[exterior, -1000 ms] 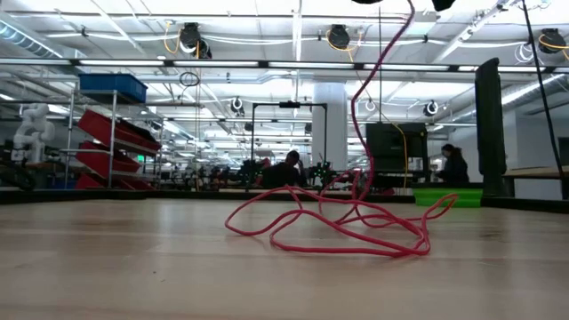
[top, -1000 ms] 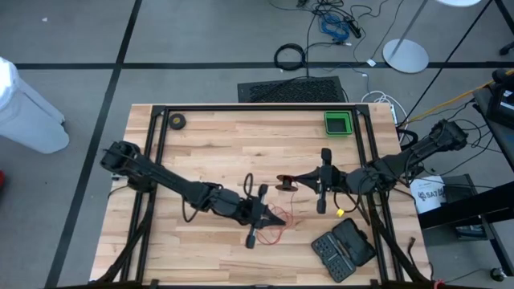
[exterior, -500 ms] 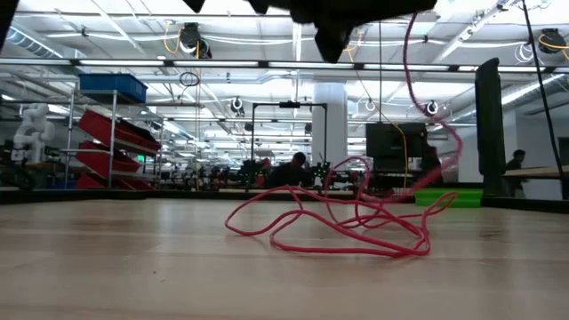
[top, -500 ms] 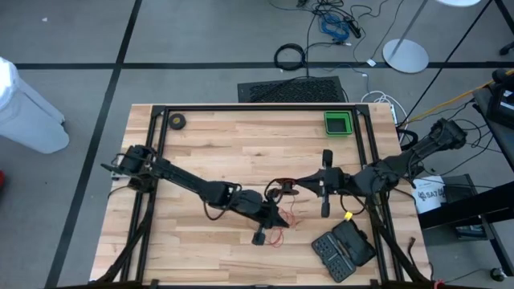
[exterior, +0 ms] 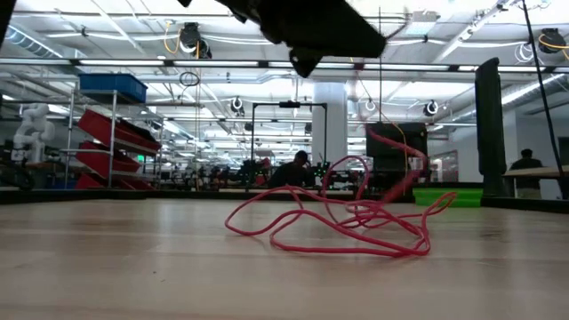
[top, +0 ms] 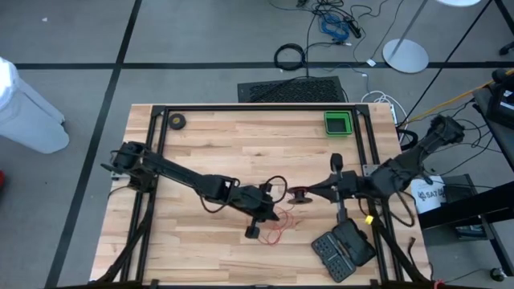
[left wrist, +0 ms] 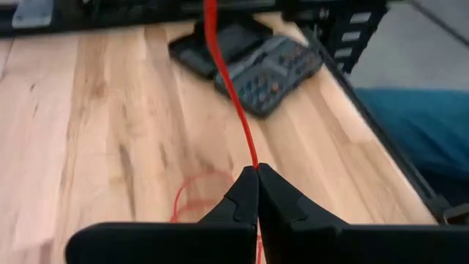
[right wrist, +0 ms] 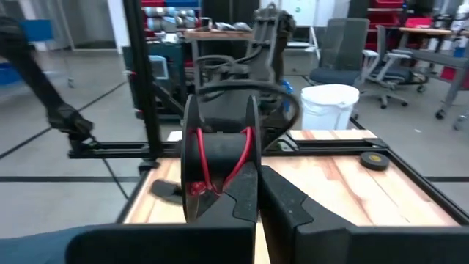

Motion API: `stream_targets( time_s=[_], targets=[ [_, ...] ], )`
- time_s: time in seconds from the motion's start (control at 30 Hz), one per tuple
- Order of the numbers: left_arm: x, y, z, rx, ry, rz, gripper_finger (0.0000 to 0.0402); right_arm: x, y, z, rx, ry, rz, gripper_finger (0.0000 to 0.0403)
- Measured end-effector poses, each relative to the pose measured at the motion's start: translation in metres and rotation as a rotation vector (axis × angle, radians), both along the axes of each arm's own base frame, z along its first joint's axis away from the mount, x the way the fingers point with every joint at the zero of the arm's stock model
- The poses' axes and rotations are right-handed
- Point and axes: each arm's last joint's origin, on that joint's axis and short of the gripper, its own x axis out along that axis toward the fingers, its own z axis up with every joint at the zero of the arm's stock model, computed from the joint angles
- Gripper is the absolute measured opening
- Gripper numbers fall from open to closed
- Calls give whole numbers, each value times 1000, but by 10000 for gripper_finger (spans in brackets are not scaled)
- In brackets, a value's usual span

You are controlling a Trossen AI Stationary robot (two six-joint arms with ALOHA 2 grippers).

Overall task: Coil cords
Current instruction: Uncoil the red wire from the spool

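Starting on the left, we've got the left gripper point(left wrist: 256, 172) over the middle of the table point(top: 217, 136), fingers pressed together with the red cord point(left wrist: 227, 81) pinched between the tips. Loose loops of it are piled on the wood below point(exterior: 356, 222). Just to its right, the right gripper point(right wrist: 256, 180) is clamped onto the black reel point(right wrist: 220, 158), which has a few red turns on it.
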Motion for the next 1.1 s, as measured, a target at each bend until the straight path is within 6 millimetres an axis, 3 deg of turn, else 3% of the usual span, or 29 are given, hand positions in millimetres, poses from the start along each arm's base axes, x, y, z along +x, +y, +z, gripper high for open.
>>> stream_targets(
  time_s=[0.4, 0.73, 0.9, 1.1],
  targets=[
    [-45, 1, 43, -57, 155, 58, 2, -7, 6, 1, -20, 0, 42, 0],
    [-68, -31, 52, -76, 191, -24, 69, -7, 5, 1, -22, 4, 39, 0],
    [-69, -34, 51, -62, 189, -17, 103, -7, 5, 0, -23, 7, 39, 0],
    [-70, -31, 49, -24, 203, 32, 112, -7, 5, 0, -24, 10, 40, 0]
  ],
)
